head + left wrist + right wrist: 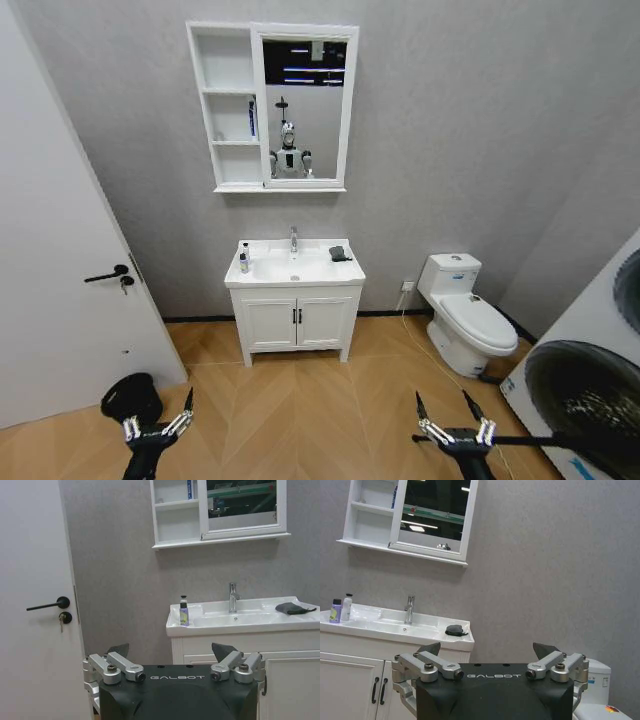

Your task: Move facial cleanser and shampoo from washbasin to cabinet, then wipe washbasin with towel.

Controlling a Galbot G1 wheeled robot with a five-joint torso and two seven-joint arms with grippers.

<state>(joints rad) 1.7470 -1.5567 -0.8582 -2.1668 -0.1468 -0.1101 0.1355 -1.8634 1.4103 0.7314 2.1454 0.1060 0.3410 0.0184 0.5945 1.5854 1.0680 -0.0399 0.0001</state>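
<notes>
While the robot stands well back on the floor | left gripper and right gripper low, jaws apart, empty | two bottles on washbasin far-left rim, towel far-right | risk: close-set bottles, one may topple when the other is grasped.

You are looking at a glossy white ceramic basin with a polished chrome tap. The towel on its rim is soft, matt dark cloth. The cabinet is smooth white painted board beside reflective mirror glass. Your floor is wood-look herringbone with a low sheen; the wall is matt grey, faintly textured. Both grippers, left and right, show brushed metal links on matt black plastic housings.
</notes>
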